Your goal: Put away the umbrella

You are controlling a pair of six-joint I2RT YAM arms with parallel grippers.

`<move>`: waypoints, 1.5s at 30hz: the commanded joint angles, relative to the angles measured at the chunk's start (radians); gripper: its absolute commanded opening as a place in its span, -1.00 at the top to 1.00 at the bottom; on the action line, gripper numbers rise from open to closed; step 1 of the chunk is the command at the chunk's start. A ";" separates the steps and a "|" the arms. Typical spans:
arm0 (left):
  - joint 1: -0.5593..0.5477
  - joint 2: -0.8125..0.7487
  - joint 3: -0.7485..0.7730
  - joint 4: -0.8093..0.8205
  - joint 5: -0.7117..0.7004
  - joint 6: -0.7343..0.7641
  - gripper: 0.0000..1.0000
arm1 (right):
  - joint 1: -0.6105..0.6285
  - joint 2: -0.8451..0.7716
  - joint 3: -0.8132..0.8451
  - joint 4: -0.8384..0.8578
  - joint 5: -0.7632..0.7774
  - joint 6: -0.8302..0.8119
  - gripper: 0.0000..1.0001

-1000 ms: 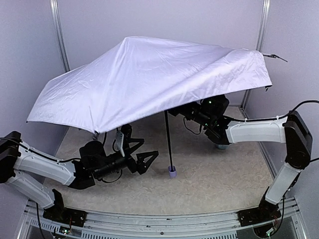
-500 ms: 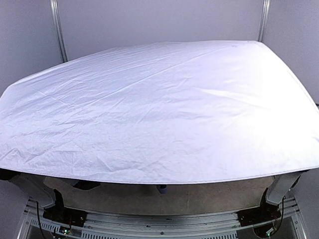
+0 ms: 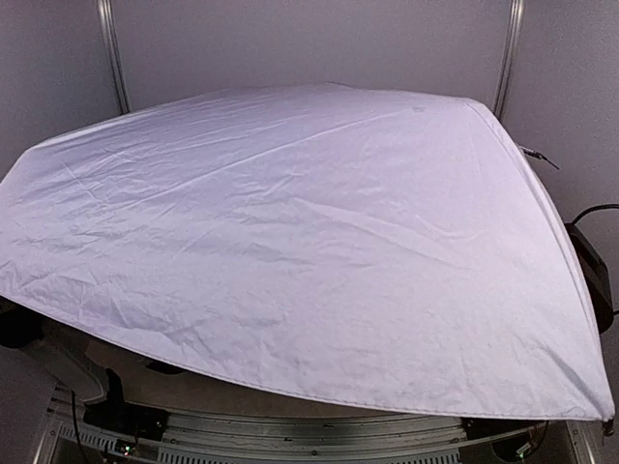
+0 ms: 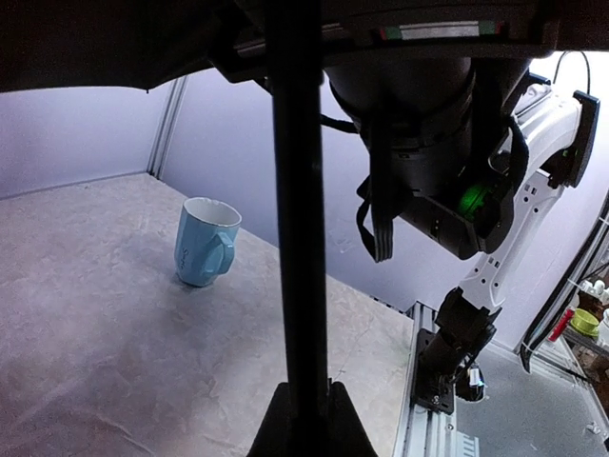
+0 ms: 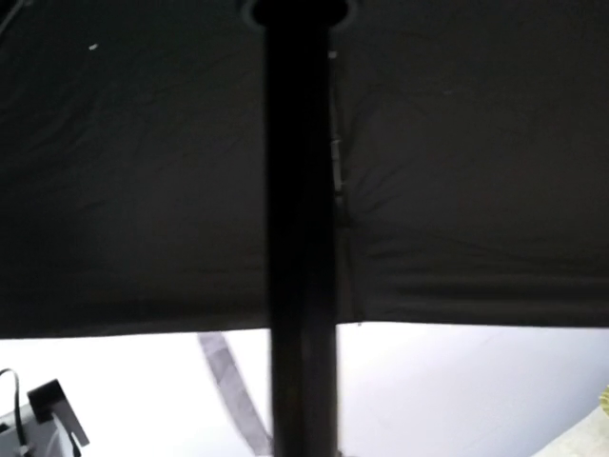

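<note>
Lavender-silver fabric of the open umbrella (image 3: pixel 290 242) fills the overhead view, spread above the tabletop (image 4: pixel 95 333) and hiding most of both arms; beneath it the thin black shaft (image 4: pixel 297 238) stands upright; the left fingers (image 4: pixel 335 428) are clamped tight on the shaft low down; the right fingers (image 4: pixel 243 59) are closed on it just under the black canopy; a light-blue cup (image 4: pixel 205 243) stands on the tabletop beyond.

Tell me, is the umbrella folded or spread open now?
Spread open: the umbrella covers nearly the whole top view with lavender fabric, black shaft underneath.
</note>
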 commanded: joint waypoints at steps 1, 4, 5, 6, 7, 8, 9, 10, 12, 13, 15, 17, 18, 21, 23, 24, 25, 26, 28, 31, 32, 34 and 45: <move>-0.003 -0.041 0.000 0.007 -0.061 0.001 1.00 | 0.016 -0.090 -0.015 0.001 0.083 0.039 1.00; -0.014 -0.048 0.012 -0.006 -0.070 -0.036 1.00 | 0.016 -0.118 -0.028 -0.023 0.128 0.045 0.51; -0.017 -0.048 0.016 -0.017 -0.075 -0.044 1.00 | 0.016 -0.124 -0.031 -0.025 0.134 0.042 0.34; -0.020 -0.048 0.019 -0.022 -0.076 -0.048 1.00 | 0.016 -0.128 -0.034 -0.023 0.139 0.039 0.20; -0.024 -0.047 0.019 -0.026 -0.076 -0.051 1.00 | 0.016 -0.131 -0.037 -0.021 0.146 0.038 0.09; -0.029 -0.045 0.020 -0.023 -0.079 -0.054 1.00 | 0.015 -0.132 -0.040 -0.020 0.152 0.039 0.01; -0.034 -0.044 0.020 -0.019 -0.083 -0.054 1.00 | 0.014 -0.132 -0.043 -0.017 0.156 0.042 -0.06; -0.038 -0.041 0.020 -0.014 -0.087 -0.056 1.00 | 0.013 -0.131 -0.048 -0.009 0.158 0.046 -0.12; -0.041 -0.035 0.026 -0.010 -0.090 -0.063 1.00 | 0.007 -0.132 -0.059 0.015 0.161 0.050 -0.22; -0.042 -0.031 0.031 -0.011 -0.089 -0.065 1.00 | 0.004 -0.134 -0.062 0.028 0.165 0.053 -0.29; -0.044 -0.026 0.044 -0.017 -0.084 -0.067 1.00 | -0.003 -0.141 -0.059 0.027 0.168 0.060 -0.54; -0.045 -0.023 0.054 -0.019 -0.086 -0.074 1.00 | -0.013 -0.148 -0.052 0.021 0.164 0.067 -0.74; -0.044 -0.023 0.055 -0.018 -0.087 -0.077 1.00 | -0.017 -0.152 -0.046 0.015 0.163 0.069 -0.81; -0.045 -0.022 0.055 -0.007 -0.084 -0.087 1.00 | -0.026 -0.156 -0.024 0.000 0.163 0.069 -0.91; -0.047 -0.024 0.059 -0.015 -0.081 -0.088 1.00 | -0.039 -0.154 -0.016 0.004 0.157 0.067 -0.90; -0.047 -0.024 0.060 -0.019 -0.085 -0.087 1.00 | -0.047 -0.150 -0.013 0.007 0.160 0.077 -0.87; -0.048 -0.026 0.059 -0.024 -0.087 -0.087 1.00 | -0.058 -0.146 -0.010 0.016 0.156 0.094 -0.84; -0.048 -0.030 0.059 -0.027 -0.091 -0.085 1.00 | -0.068 -0.140 -0.006 0.028 0.149 0.112 -0.79; -0.049 -0.037 0.061 -0.039 -0.100 -0.080 1.00 | -0.086 -0.123 0.012 0.044 0.128 0.131 -0.67; -0.049 -0.043 0.062 -0.042 -0.105 -0.066 1.00 | -0.093 -0.089 0.068 0.030 0.090 0.120 -0.40; -0.049 -0.040 0.064 -0.042 -0.108 -0.061 1.00 | -0.096 -0.076 0.085 0.025 0.082 0.118 -0.30; -0.049 -0.040 0.073 -0.046 -0.108 -0.055 1.00 | -0.096 -0.064 0.113 0.011 0.084 0.117 -0.24; -0.049 -0.026 0.115 -0.032 -0.073 -0.028 1.00 | -0.095 0.015 0.171 0.011 0.089 0.174 -0.16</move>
